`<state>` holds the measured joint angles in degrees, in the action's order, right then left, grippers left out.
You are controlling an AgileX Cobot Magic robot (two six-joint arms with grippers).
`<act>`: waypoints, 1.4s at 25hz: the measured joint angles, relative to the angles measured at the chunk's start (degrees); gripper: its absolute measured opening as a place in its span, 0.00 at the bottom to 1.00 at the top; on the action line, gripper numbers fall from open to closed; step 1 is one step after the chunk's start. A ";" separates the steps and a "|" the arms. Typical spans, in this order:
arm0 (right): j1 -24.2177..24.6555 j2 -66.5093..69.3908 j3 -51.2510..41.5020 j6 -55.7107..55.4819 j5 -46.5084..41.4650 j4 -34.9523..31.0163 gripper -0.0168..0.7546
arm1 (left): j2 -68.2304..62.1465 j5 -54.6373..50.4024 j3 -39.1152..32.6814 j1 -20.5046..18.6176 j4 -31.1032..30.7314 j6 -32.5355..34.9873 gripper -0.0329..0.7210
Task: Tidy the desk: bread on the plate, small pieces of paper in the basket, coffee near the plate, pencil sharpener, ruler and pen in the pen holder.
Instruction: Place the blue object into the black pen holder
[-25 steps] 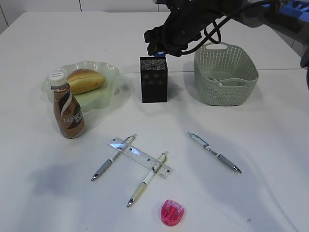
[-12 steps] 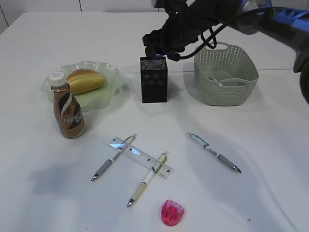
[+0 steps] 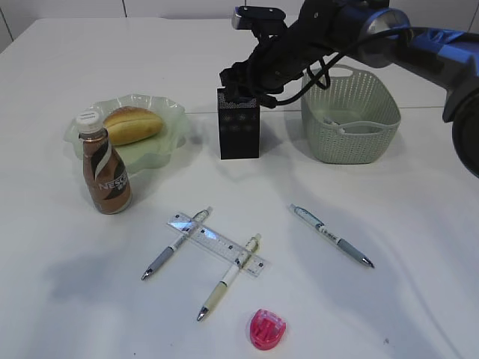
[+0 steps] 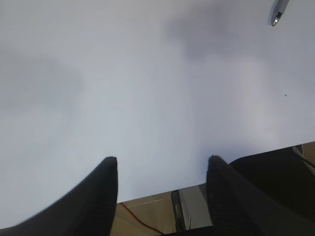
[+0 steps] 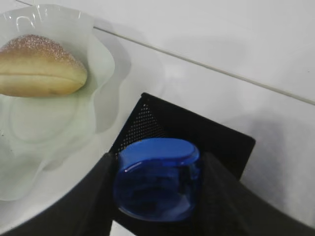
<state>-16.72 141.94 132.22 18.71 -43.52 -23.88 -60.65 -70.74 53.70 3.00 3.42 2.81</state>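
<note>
**Blue pencil sharpener in right tool, over pen holder**

Left tool point(image 4: 161, 164) is hanging over bare white table point(image 4: 147, 88), fingers standing apart with nothing between them; a pen tip point(image 4: 276, 14) is poking in at the top right corner of the left wrist view.

Exterior view, left to right:
- Coffee bottle point(image 3: 105, 166) is standing upright, just in front of the plate's left edge.
- Bread point(image 3: 132, 124) is lying on the pale green plate point(image 3: 171, 120).
- Two pens are lying at a slant on the front of the table, left one point(image 3: 175, 244) and right one point(image 3: 228, 277). Clear ruler point(image 3: 217, 245) is lying across both of them.
- Pink pencil sharpener point(image 3: 267, 330) is sitting near the front edge, just right of those pens.
- Black mesh pen holder point(image 3: 238, 127) is standing upright between plate and basket.
- Right tool point(image 3: 238, 81) is hovering directly over the holder's opening.
- Third pen point(image 3: 331, 235) is lying alone on the table, well apart from the others.
- Green basket point(image 3: 350, 116) is sitting at the back right, something pale lying inside; cannot tell what.

Right wrist view: right tool point(image 5: 155, 184) is gripping a blue pencil sharpener point(image 5: 156, 178) between both fingers, above the pen holder point(image 5: 216, 142).
</note>
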 joint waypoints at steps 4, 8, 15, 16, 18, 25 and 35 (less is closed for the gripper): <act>0.00 0.00 0.00 0.08 1.07 0.00 0.51 | 0.00 0.00 0.00 0.00 0.00 0.00 0.57; 0.00 0.00 0.00 0.08 1.40 -0.13 0.51 | 0.00 0.00 0.00 0.00 0.00 0.00 0.57; 0.00 1.11 0.00 0.34 1.85 -1.29 0.51 | 0.00 0.00 0.00 0.00 0.00 0.00 0.57; 0.00 1.11 0.00 0.34 1.85 -1.29 0.51 | 0.00 0.00 0.00 0.00 0.00 0.00 0.57; 0.00 1.11 0.00 0.46 2.10 -1.29 0.51 | 0.00 0.00 0.00 0.00 0.00 0.00 0.57; 0.00 1.20 0.00 1.21 2.24 -1.65 0.52 | 0.00 0.00 0.00 0.00 -0.05 0.00 0.57; 0.00 1.20 0.00 1.34 2.44 -1.68 0.65 | 0.00 0.00 0.00 0.00 -0.05 0.00 0.57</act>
<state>-16.72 143.14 132.22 20.05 -41.08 -25.56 -60.65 -70.74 53.70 3.00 3.37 2.81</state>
